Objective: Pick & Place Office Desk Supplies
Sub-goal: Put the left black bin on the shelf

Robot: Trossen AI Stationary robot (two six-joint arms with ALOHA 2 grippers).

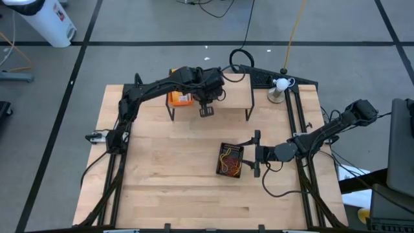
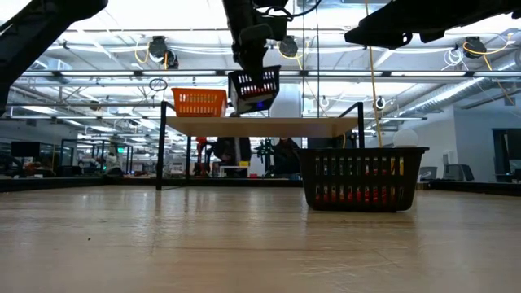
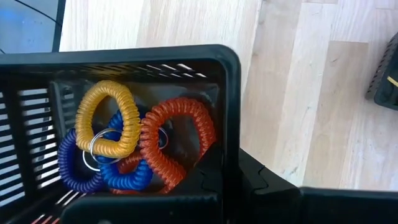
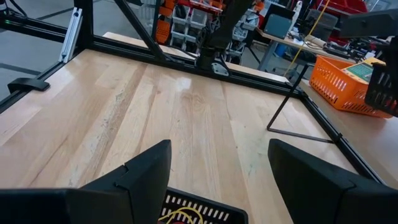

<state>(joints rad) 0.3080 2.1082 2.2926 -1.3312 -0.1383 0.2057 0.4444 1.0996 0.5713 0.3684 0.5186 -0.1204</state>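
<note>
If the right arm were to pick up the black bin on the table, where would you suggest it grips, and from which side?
I would grip the top rim of one wall, coming straight down from above. The black bin stands upright on the table with its top open, so a thin wall edge offers itself between the fingers. The right gripper is part open, well above the bin.

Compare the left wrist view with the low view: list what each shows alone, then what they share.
Only the left wrist view shows the coiled loops, yellow, red-orange and blue, lying inside the black mesh bin that the left gripper holds by its rim.

Only the low view shows the orange mesh bin standing on the light wooden shelf, and the held bin tilted in the air above that shelf.

Both show the held bin, the second black mesh bin and the wooden table.
</note>
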